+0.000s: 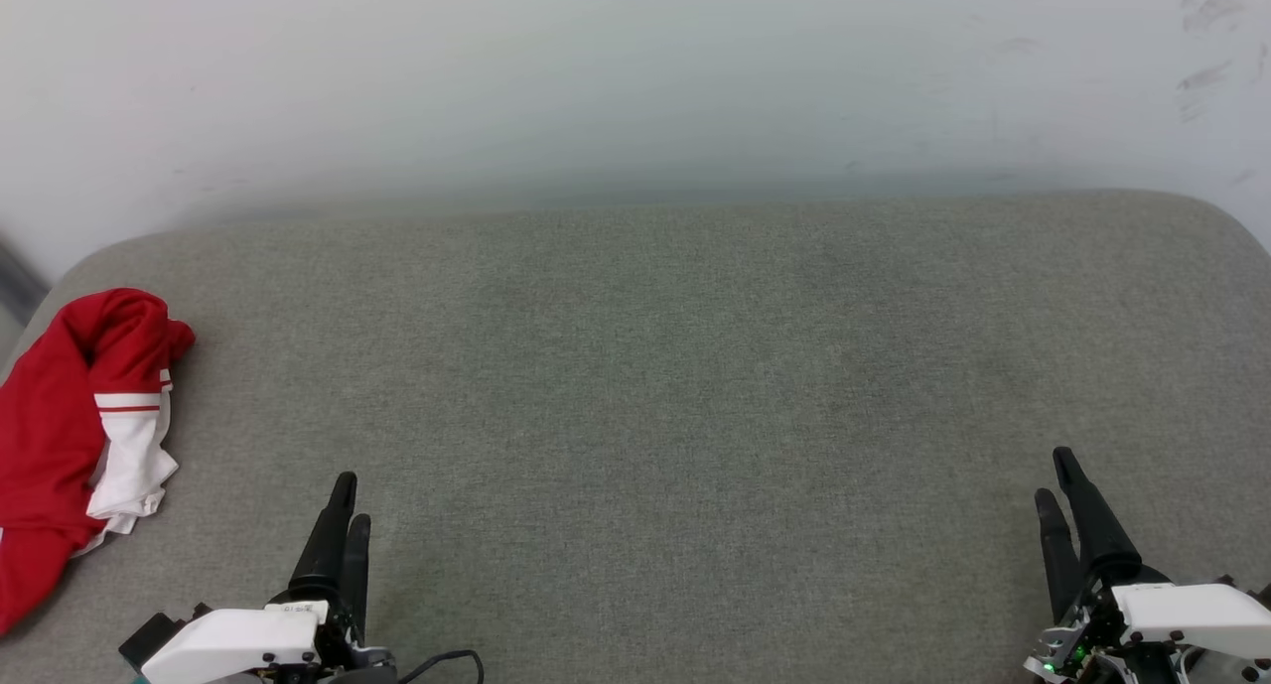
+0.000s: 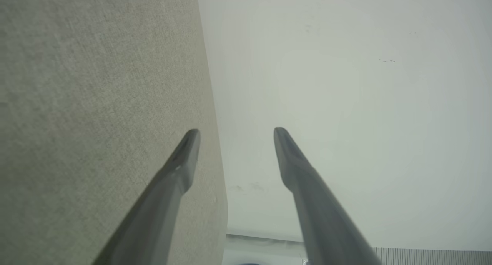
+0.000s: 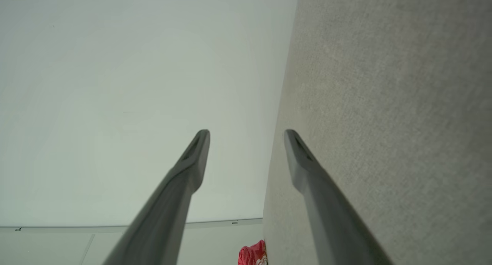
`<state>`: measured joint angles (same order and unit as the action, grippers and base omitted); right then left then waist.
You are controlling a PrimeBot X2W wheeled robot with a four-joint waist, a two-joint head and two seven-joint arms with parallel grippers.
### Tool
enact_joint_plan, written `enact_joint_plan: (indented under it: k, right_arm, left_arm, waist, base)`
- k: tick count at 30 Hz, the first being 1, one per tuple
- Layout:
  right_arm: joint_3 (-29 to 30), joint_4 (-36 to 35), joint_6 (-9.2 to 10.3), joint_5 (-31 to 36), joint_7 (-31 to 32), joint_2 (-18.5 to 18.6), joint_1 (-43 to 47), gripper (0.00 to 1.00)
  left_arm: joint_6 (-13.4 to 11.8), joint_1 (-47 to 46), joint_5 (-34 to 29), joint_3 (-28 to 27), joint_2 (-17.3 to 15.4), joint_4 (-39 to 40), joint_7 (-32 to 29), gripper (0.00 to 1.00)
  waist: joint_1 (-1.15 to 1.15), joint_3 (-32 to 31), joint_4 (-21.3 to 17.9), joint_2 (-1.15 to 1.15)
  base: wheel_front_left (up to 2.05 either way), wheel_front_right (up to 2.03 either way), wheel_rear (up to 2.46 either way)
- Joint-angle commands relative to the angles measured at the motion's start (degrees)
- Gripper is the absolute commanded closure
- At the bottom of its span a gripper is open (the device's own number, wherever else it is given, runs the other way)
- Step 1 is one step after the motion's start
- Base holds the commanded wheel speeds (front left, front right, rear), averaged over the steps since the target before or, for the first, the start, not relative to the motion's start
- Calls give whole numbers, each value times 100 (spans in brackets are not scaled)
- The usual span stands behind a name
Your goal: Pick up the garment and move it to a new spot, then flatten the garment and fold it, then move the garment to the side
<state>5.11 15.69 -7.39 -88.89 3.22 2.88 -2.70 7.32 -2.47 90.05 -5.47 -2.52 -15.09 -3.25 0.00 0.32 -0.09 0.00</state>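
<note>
The garment [image 1: 70,436] lies crumpled at the far left edge of the grey fabric surface [image 1: 675,386], red with a white sleeve and striped trim; a small piece of the garment [image 3: 251,255] shows at the bottom of the right wrist view. My left gripper [image 1: 352,500] hovers at the lower left, to the right of the garment and apart from it. In the left wrist view, the left gripper [image 2: 236,131] stands open and empty. My right gripper [image 1: 1053,476] is at the lower right, far from the garment, and in its own view the right gripper [image 3: 246,132] is open and holds nothing.
A pale wall [image 1: 635,78] rises behind the grey surface, whose back corners are rounded. A dark cable [image 1: 442,662] trails by the left wrist.
</note>
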Motion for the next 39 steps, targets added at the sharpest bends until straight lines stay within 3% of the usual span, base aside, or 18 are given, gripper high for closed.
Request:
enact_joint_plan:
  k: [1, 8, 22, 26, 35, 39]
  right_arm:
    - [-2, -109, -8, 92, -45, 4, -59, 0]
    - [-25, -200, -8, 809, -225, 4, -96, 0]
    - [-97, -920, -9, 3265, -547, 4, -166, 0]
    - [-164, -1172, -10, 4031, -630, 6, -215, 0]
    - [-390, -1668, -11, 5585, -806, 24, -257, 0]
    - [-495, -1772, -11, 6127, -880, 52, -243, 0]
  left_arm:
    - [4, -30, -71, -5, -20, 114, 50, 0]
    - [6, 17, -580, -222, -22, 227, 228, 0]
    - [9, 25, -1938, -705, -27, 819, 550, 0]
    - [-14, 48, -2613, -720, -29, 1027, 632, 0]
    - [-436, 105, -4370, -159, -30, 1952, 810, 0]
    - [-749, 162, -5135, 272, -57, 2187, 881, 0]
  waist:
    - [0, 1, 0, 0]
    - [0, 9, -7, 0]
    - [0, 39, -2, 0]
    - [0, 50, -2, 0]
    - [0, 104, -2, 0]
    - [0, 120, -5, 0]
  base:
    - [0, 0, 0]
    - [0, 0, 0]
    - [0, 0, 0]
    - [0, 0, 0]
    - [0, 0, 0]
    - [0, 0, 0]
